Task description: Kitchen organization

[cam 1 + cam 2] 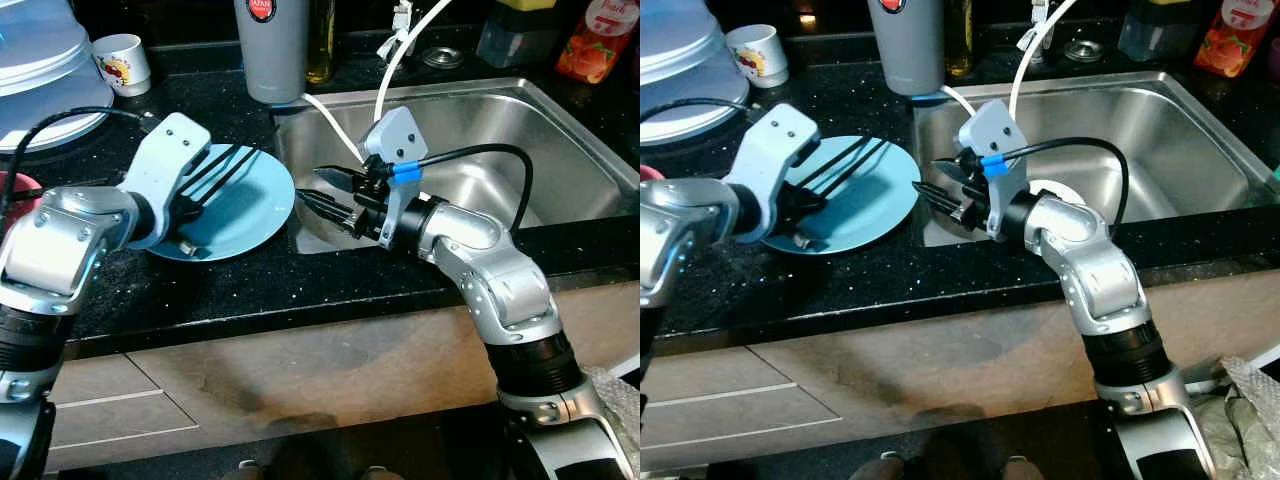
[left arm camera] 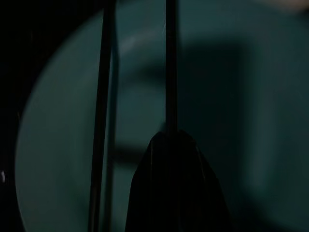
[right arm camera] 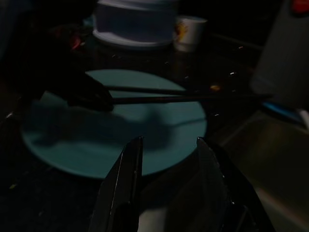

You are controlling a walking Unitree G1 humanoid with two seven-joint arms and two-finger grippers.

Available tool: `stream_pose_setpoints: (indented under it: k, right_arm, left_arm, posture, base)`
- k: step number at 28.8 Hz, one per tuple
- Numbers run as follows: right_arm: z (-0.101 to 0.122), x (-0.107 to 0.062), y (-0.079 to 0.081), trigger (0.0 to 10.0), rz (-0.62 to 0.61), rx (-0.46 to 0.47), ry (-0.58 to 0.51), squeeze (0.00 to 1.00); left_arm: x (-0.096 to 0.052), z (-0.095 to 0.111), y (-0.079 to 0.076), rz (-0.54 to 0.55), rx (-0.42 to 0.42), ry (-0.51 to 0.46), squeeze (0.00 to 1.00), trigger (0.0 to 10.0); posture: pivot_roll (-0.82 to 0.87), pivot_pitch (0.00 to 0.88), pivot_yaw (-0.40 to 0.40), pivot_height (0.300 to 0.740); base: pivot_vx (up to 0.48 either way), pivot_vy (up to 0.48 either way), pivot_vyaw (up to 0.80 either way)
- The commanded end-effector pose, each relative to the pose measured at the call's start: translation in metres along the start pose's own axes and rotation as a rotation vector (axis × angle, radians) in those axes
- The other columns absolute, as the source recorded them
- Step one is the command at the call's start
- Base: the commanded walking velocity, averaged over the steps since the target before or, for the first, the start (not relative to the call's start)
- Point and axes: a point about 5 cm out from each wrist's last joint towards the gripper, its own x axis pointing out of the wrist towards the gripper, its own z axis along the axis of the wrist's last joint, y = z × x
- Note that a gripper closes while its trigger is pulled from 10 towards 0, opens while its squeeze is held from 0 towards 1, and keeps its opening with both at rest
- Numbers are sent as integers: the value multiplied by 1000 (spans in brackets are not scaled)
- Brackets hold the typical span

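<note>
A light blue plate lies on the black counter just left of the steel sink. My left gripper hovers over the plate's near left part, shut on one of a pair of black chopsticks that slant up and away across the plate. My right gripper is at the sink's left rim, pointing toward the plate. It is open, with nothing between its fingers. In the right wrist view the plate and chopsticks lie just ahead.
Behind the plate stands a grey tumbler, with a white hose curving into the sink. A white printed cup and a clear domed lid sit at the back left. An orange bottle stands behind the sink.
</note>
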Motion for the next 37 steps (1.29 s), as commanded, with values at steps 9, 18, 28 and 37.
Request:
stream_pose_setpoints:
  k: [9,18,28,37]
  right_arm:
    - [16,4,-11,10000,-200,194,-138,0]
    - [17,6,-6,10000,-218,318,-132,1000]
    - [26,10,-4,10000,-174,595,-201,0]
    - [39,9,-2,10000,-87,740,-268,0]
  left_arm:
    - [4,33,-31,-158,-104,-371,0,0]
    - [7,30,-36,-170,-143,-425,0,0]
    - [7,24,-35,-167,-153,-420,0,0]
    - [11,21,-40,-183,-163,-411,0,0]
  posture:
    - [12,117,15,740]
    - [11,118,17,740]
    - [16,117,18,740]
    - [14,116,22,740]
  base:
    - [0,0,0]
    - [0,0,0]
    - [0,0,0]
    - [0,0,0]
